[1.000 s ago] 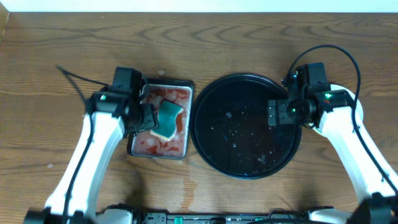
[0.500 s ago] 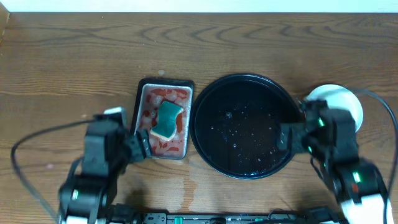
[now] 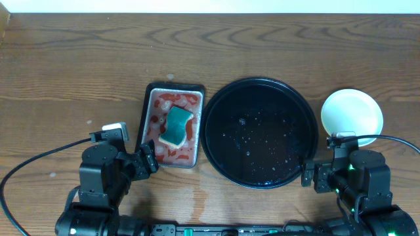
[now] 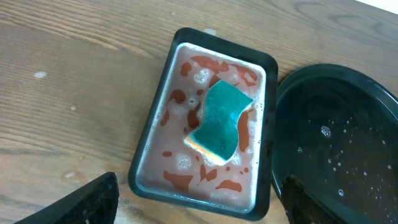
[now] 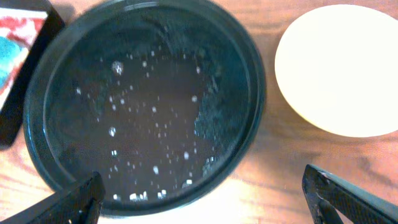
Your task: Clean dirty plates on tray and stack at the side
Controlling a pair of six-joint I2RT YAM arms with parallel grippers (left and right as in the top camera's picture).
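Note:
The round black tray point(image 3: 216, 157) lies in the middle of the table, wet with droplets and with no plate on it; it also shows in the right wrist view point(image 5: 43, 155) and the left wrist view point(image 4: 373, 99). A whitish plate stack point(image 3: 352, 117) sits on the table right of the tray; in the right wrist view point(image 5: 342, 68) it looks pale yellow. How many plates are in it cannot be told. My left gripper point(image 4: 199, 208) is open and empty, near the front edge below the metal tray. My right gripper point(image 5: 205, 202) is open and empty, over the tray's front right rim.
A small rectangular metal tray point(image 3: 147, 124) with red liquid and foam stands left of the black tray, holding a teal sponge point(image 3: 178, 126), which also shows in the left wrist view point(image 4: 221, 121). Bare wood lies at the far left and back.
Both arms have pulled back toward the front edge of the table. The right arm no longer covers the plate stack at the right, which now shows fully.

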